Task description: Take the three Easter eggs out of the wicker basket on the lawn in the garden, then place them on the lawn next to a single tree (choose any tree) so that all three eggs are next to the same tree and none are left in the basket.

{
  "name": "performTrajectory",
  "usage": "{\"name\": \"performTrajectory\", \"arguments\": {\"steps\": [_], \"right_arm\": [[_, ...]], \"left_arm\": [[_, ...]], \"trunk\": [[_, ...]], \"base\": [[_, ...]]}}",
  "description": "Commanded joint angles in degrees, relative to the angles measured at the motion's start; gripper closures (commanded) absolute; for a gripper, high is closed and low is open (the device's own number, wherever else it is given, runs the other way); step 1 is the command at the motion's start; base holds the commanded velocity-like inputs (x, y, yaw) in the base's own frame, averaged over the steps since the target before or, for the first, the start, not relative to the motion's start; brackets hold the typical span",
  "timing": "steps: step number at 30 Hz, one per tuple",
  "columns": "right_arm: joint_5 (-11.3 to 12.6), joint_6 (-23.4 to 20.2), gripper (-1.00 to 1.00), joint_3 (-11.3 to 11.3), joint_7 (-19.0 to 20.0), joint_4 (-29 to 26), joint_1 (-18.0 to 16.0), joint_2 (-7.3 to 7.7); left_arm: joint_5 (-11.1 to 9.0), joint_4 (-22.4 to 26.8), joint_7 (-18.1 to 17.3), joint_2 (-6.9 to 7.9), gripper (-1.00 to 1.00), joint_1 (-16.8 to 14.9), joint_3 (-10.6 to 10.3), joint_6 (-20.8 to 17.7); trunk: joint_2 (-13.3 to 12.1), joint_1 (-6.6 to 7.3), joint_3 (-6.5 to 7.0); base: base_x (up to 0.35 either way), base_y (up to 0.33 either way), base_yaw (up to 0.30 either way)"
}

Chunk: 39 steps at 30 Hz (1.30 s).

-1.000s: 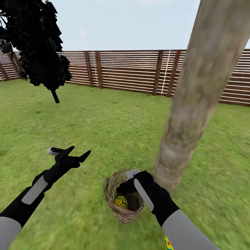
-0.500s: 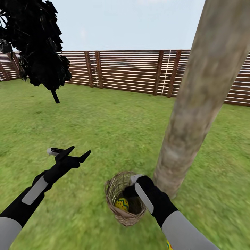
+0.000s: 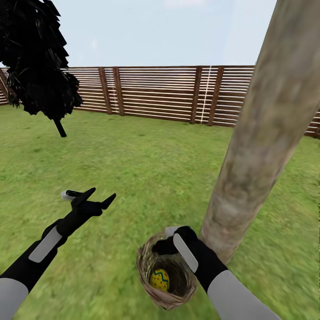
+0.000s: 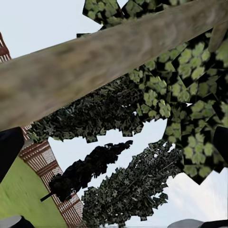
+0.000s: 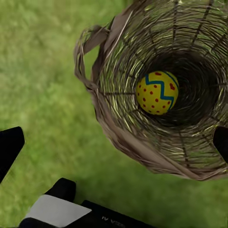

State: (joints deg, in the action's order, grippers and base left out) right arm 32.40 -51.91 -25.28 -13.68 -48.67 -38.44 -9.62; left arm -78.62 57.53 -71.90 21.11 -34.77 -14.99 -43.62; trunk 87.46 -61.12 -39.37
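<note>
The wicker basket (image 3: 170, 303) stands on the lawn (image 3: 146, 169) at the foot of the tree (image 3: 262, 142), which has a thick pale trunk. One yellow Easter egg (image 3: 159, 279) with a blue zigzag and red dots lies at the basket's bottom. My right gripper (image 3: 168, 242) hovers over the basket's far rim. In the right wrist view this gripper (image 5: 116, 140) is open above the basket (image 5: 107, 121), apart from the egg (image 5: 156, 92). My left gripper (image 3: 103, 193) hangs open and empty above the grass to the left. In its wrist view the left gripper (image 4: 115, 142) points up at the trunk (image 4: 95, 71).
A brown slat fence (image 3: 155, 91) closes off the far side of the garden. A black-foliaged tree (image 3: 35, 62) with a thin dark stem stands at the far left. Open grass spreads between the basket and the fence.
The head camera has shifted, so the basket sits lower in the picture and its mouth faces the camera more. Both arms hold about the same pose.
</note>
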Motion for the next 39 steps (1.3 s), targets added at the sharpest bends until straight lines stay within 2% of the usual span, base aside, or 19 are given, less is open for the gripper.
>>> {"name": "performTrajectory", "arguments": {"steps": [1, 15, 21, 39], "right_arm": [[1.05, -0.07, -1.00, -0.12, -0.65, -0.02, -0.06, 0.02], [1.43, -0.04, -1.00, -0.10, -0.73, 0.21, -0.06, 0.08], [1.44, -0.03, -1.00, -0.08, -0.71, 0.33, -0.06, 0.11], [1.44, 0.10, -1.00, -0.03, -0.64, 0.54, -0.06, 0.13]], "left_arm": [[-0.51, -0.06, -0.08, 0.08, -1.00, -0.04, -0.22, -0.49], [-0.55, -0.63, -2.00, 0.07, -1.00, 0.04, -0.31, -0.42], [-0.57, -1.50, -2.02, -0.50, -1.00, 0.05, -0.30, -0.47], [-0.57, -1.63, -2.31, -0.54, -1.00, 0.05, -0.23, -0.51]], "trunk": [[0.03, -0.03, 0.00], [0.03, -0.03, 0.80], [0.03, -0.03, 1.16], [0.03, -0.03, 2.23]], "base": [[0.211, 0.217, -0.245], [0.029, 0.030, -0.247], [0.000, 0.046, -0.247], [0.000, 0.290, -0.246]]}}
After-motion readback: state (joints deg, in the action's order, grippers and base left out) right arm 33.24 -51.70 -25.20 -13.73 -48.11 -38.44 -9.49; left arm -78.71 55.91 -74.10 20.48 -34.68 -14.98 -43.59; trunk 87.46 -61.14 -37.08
